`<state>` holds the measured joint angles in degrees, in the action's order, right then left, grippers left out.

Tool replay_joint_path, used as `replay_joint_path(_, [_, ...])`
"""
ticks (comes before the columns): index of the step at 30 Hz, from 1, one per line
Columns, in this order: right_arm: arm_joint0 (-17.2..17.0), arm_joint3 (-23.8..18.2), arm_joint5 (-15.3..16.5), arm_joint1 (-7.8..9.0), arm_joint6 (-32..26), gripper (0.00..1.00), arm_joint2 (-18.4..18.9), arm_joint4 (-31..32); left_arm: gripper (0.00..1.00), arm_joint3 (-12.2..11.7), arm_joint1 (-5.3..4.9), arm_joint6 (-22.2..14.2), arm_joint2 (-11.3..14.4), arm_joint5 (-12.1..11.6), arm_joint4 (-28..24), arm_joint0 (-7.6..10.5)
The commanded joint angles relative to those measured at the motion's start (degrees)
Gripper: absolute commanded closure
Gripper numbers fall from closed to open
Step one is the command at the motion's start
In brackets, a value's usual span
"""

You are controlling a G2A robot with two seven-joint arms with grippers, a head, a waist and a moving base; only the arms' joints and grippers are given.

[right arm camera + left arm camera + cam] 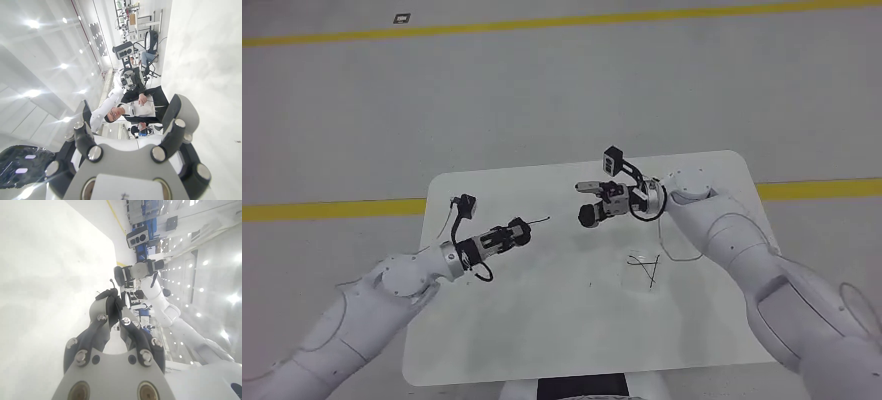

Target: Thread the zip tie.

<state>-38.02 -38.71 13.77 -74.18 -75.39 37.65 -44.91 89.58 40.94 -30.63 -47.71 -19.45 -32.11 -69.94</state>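
The left gripper (112, 297) has its fingers pressed together, pinching a black zip tie (112, 284). To its right, the right gripper (130, 108) has its fingers spread wide, touching nothing.

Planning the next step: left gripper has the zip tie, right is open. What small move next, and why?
Probably ease the right gripper toward the free tip of the zip tie and close on it: the left gripper is shut on the tie, whose tip points across a gap at the open right gripper.
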Motion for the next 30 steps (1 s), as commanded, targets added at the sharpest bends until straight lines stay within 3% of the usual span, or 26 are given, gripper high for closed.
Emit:
replay_joint_path(1, [-0.7,-0.4,0.6,0.13,-0.7,0.00,0.7,-0.5,1.00,-0.3,0.19,-3.3,-0.3,0.0,-4.2,-0.18])
replay_joint_path(7, [-1.6,-0.3,3.5,-0.06,-1.5,0.00,1.6,0.6,1.00,-2.2,1.14,-14.1,-2.6,0.0,-14.7,-1.17])
replay_joint_path(13, [-1.9,0.7,4.9,-0.76,-2.2,0.00,1.9,0.0,1.00,-4.9,2.58,-21.5,-4.2,0.0,-18.4,-1.62])
replay_joint_path(20, [-1.9,0.7,4.9,-0.76,-2.2,0.00,1.9,0.0,1.00,-5.3,2.69,-21.8,-4.5,0.0,-17.9,-1.43])
replay_joint_path(22, [-3.0,-1.0,5.7,-0.76,-1.2,0.00,2.3,-0.4,1.00,-4.8,2.82,-21.7,-4.2,0.6,-18.5,-1.63])
replay_joint_path(27, [-5.1,-4.6,5.7,-0.22,-4.0,0.00,4.8,0.2,1.00,-7.2,3.67,-27.1,-3.6,4.6,-27.3,-2.03])
replay_joint_path(30, [-6.2,-5.9,5.7,-0.17,-4.2,0.00,6.0,0.7,1.00,-9.1,4.17,-29.3,-3.5,5.6,-30.6,-1.89])
